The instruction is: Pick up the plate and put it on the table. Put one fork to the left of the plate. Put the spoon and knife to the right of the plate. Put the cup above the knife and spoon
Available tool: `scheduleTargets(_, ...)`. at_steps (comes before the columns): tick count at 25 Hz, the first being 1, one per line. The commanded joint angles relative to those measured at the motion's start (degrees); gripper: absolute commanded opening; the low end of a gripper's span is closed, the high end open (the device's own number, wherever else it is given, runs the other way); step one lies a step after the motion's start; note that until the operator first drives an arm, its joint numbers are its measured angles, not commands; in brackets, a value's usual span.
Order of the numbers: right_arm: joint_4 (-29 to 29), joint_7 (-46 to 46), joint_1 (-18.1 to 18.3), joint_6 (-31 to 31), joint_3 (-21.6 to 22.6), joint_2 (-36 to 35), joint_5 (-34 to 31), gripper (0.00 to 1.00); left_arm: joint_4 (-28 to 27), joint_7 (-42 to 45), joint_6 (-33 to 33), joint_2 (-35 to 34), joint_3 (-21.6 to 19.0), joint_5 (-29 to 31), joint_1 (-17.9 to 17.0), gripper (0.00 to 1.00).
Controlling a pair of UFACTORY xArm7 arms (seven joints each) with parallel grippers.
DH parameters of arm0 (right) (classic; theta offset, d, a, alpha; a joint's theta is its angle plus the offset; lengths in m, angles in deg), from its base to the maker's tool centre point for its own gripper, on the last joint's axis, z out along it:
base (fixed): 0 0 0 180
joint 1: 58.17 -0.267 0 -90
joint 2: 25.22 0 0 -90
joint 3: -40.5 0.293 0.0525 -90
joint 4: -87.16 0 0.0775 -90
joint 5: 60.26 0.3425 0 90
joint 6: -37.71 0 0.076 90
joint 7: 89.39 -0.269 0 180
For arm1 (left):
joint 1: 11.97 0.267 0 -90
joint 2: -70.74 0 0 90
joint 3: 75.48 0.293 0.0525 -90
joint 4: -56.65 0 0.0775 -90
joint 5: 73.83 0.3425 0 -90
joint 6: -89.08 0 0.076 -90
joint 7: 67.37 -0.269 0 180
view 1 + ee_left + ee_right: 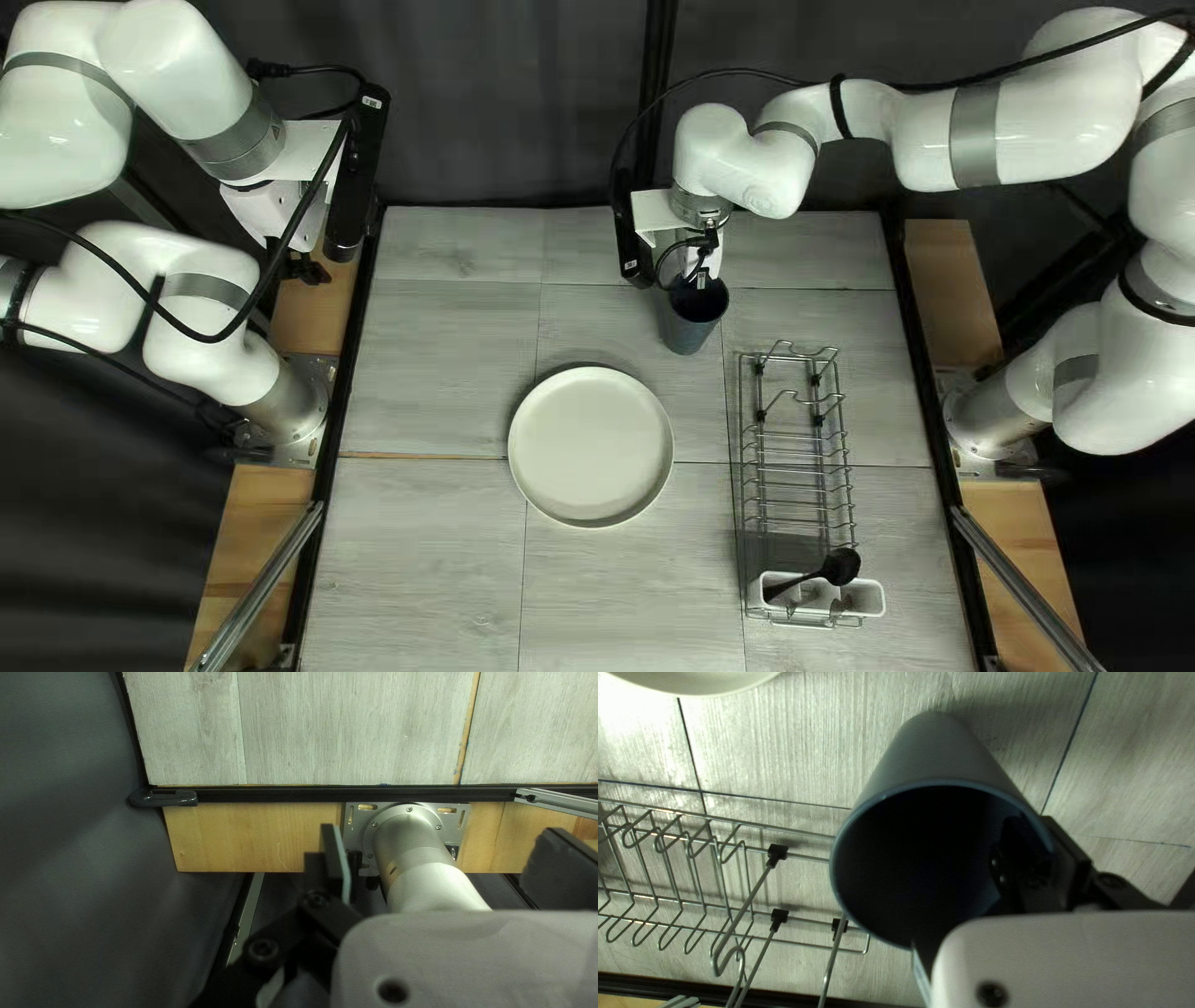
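Holding, cup: my right fingers [1069, 854] pinch the wall of the cup [931, 759], one inside the rim, one outside.
Cup position: beyond the plate and to its right at the centre of the top left view, near upright; base contact with the surface [411, 548] cannot be confirmed.
Left fingers: spread apart [333, 858], nothing between them, outboard of the surface's left edge.
Plate: lying flat on the surface [591, 444], nearer than the cup.
Rack: wire unit [797, 471] to the right of the plate; white holder [874, 600] at its near end, black spoon [840, 566] in it. Fork and knife cannot be told apart there.
Step in hand: setting the cup, by my judgement; cutlery placement remains.
Fault, cup drop: releasing above the surface would let the base land on its edge and tip.
Fault, cup drag: the inner finger may hook the rim if I withdraw sideways or before spreading fully. Remedy: open, then lift straight.
Fault, cup swing: a one-sided wall pinch may let the cup pivot if bumped.
Fault, crowding: a cup set too near the plate or rack would obstruct later spoon and knife placement.
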Motion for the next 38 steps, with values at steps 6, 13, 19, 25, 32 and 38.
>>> scheduleTargets(6,0.5,-0.9,-0.5,0.8,0.1,2.4,-0.8,1.0,0.0,0.0,0.0,0.0,0.0,0.0,0.0,1.0)
scheduleTargets(13,2.7,-10.0,-3.6,6.8,2.1,12.3,-7.6,1.0,0.0,0.0,0.0,0.0,0.0,0.0,0.0,1.0)
scheduleTargets(19,-0.4,-27.9,-8.1,18.8,8.3,16.9,-14.4,1.0,0.0,0.0,0.0,0.0,0.0,0.0,0.0,1.0)
scheduleTargets(25,2.4,-45.9,-14.3,26.1,17.1,22.1,-13.8,1.0,0.0,0.0,0.0,0.0,0.0,0.0,0.0,1.0)
scheduleTargets(32,-2.1,-59.9,-21.1,33.1,26.9,21.6,-12.2,1.0,0.0,0.0,0.0,0.0,0.0,0.0,0.0,1.0)
scheduleTargets(38,-7.1,-64.3,-23.3,36.3,30.0,17.3,-12.6,1.0,0.0,0.0,0.0,0.0,0.0,0.0,0.0,1.0)
